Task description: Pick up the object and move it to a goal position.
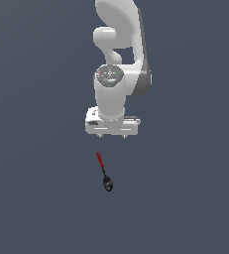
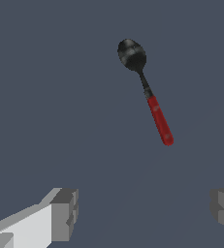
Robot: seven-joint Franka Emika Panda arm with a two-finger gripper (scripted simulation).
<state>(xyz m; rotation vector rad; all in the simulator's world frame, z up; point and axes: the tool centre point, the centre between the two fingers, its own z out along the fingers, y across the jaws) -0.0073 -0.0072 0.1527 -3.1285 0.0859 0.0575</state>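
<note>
My pincer is wide open and empty — the spoon lies apart, and its thin red handle could slip if I close off-centre.

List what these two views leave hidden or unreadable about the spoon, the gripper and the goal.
- Goal position: no marker shows in either view.
- Gripper: exterior view, fingertips mostly hidden under the white hand; wrist view, fingers cut off by the frame edges.
- Spoon: exterior view, too small to read its bowl's facing; clearer in the wrist view.
</note>
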